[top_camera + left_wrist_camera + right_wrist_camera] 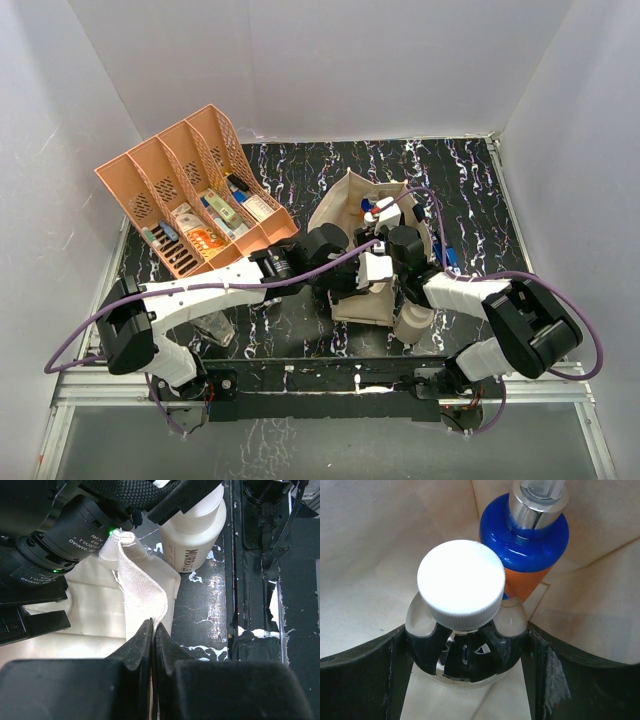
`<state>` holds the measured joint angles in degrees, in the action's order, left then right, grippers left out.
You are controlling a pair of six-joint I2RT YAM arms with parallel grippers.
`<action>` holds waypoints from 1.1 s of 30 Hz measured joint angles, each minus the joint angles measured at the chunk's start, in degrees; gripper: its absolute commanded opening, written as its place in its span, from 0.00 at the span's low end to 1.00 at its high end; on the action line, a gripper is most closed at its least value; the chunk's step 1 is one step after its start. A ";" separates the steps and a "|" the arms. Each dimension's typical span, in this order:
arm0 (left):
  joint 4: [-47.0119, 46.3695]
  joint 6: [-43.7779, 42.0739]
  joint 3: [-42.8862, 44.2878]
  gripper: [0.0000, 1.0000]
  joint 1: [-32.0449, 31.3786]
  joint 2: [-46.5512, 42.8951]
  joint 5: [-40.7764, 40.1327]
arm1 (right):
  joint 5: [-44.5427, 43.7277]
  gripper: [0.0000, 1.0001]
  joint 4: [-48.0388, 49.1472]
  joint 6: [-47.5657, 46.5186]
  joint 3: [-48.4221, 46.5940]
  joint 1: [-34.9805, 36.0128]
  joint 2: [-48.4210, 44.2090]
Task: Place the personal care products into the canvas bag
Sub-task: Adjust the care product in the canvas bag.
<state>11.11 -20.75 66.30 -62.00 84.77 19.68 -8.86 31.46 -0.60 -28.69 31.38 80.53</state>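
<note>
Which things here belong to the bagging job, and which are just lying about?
Job: canvas bag; white-capped bottle in right gripper; blue-orange pump bottle; cream bottle; clear bottle; left gripper pinching bag's edge.
Lying about: orange tray; packets in it.

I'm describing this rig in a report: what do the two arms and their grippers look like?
The left arm and right arm both have white links between bulky black joint housings, each trailing a purple cable. The left gripper has matte black, wedge-shaped fingers; the right gripper has dark, scuffed ones.
</note>
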 measured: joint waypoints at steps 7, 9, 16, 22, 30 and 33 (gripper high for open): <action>0.04 0.00 0.00 0.00 0.00 0.02 -0.02 | -0.42 0.56 -0.31 0.79 -0.31 -0.17 0.31; 0.04 -0.04 0.00 0.00 0.00 0.02 -0.17 | -0.31 0.62 -1.64 1.05 -1.31 -0.33 0.61; 0.07 -0.20 0.00 0.00 0.04 0.00 -0.87 | 0.90 0.83 -7.26 2.14 -4.98 -1.03 1.40; 0.26 -0.17 0.00 0.00 0.04 0.00 -0.87 | 2.40 0.98 -10.67 2.91 -7.69 -1.22 1.16; 0.48 -0.04 0.00 0.00 0.04 -0.02 -0.46 | 2.80 0.98 -12.61 3.10 -10.10 -1.44 -1.70; 0.50 -0.04 0.00 0.00 0.02 -0.02 -0.42 | 2.75 0.98 -14.34 3.28 -11.72 -1.44 -2.54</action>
<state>11.62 -20.80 66.30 -61.98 84.75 19.27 -6.11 17.12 2.68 -40.40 29.93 78.00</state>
